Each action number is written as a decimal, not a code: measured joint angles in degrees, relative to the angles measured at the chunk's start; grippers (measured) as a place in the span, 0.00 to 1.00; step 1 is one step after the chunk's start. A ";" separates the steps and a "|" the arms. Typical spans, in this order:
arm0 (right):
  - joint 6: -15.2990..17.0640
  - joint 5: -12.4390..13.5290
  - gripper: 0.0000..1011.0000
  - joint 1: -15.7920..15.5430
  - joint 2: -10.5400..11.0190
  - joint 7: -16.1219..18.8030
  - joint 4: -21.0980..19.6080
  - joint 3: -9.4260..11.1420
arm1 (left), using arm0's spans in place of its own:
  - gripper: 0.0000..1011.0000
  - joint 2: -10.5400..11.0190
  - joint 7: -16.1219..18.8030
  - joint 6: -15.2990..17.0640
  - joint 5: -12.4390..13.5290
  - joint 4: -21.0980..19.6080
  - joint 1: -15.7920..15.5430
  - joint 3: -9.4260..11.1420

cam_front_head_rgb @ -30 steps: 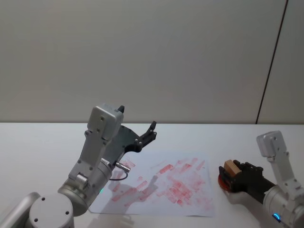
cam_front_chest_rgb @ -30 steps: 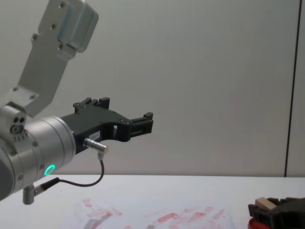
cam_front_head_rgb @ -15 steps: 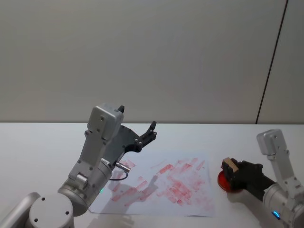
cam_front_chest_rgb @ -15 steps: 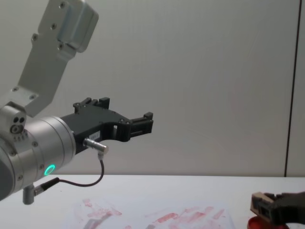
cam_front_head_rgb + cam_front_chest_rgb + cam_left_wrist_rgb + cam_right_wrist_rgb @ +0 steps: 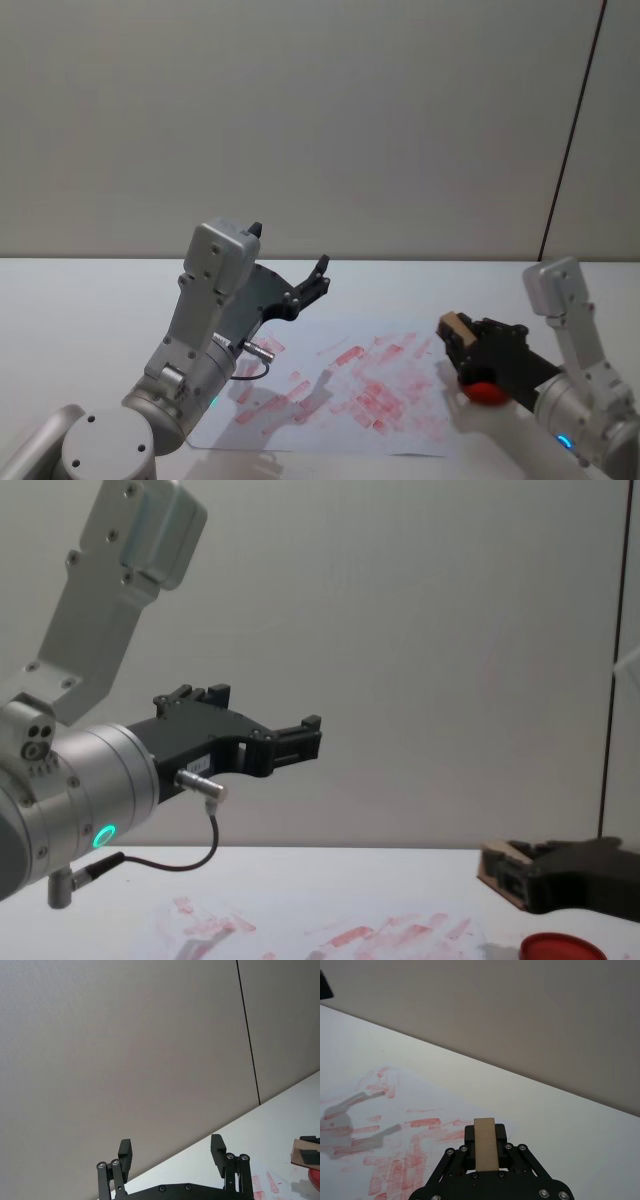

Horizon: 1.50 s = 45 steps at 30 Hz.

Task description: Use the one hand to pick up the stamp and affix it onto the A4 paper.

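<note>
Head view: right gripper point(image 5: 461, 336) clamped on stamp point(image 5: 455, 324) above paper point(image 5: 340, 392) right edge, half hiding ink pad point(image 5: 487, 391); left gripper point(image 5: 171, 1154) raised, fingers apart; mid-paper unobstructed.

The stamp point(image 5: 485, 1151) looks like pale bare wood, matt and smooth. The right gripper point(image 5: 485, 1133) is matt black plastic with small shiny screws. The A4 paper point(image 5: 340, 388) is matt white, smeared with red ink; the ink pad point(image 5: 560, 947) is smooth red.
</note>
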 joint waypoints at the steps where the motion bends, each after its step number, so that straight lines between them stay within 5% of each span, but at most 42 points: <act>1: -0.02 -0.09 0.21 -0.02 -0.07 0.17 -0.15 -0.13 | 0.99 0.00 0.00 0.00 0.00 0.00 0.00 0.00; 21: 0.62 -2.99 0.21 -1.05 -1.67 3.73 -0.22 -3.38 | 0.99 0.00 0.00 0.00 0.00 0.00 0.00 0.00; 45: 0.34 -5.28 0.21 -1.42 -1.85 4.20 3.35 -4.45 | 0.99 0.00 0.00 0.00 0.00 0.00 0.00 0.00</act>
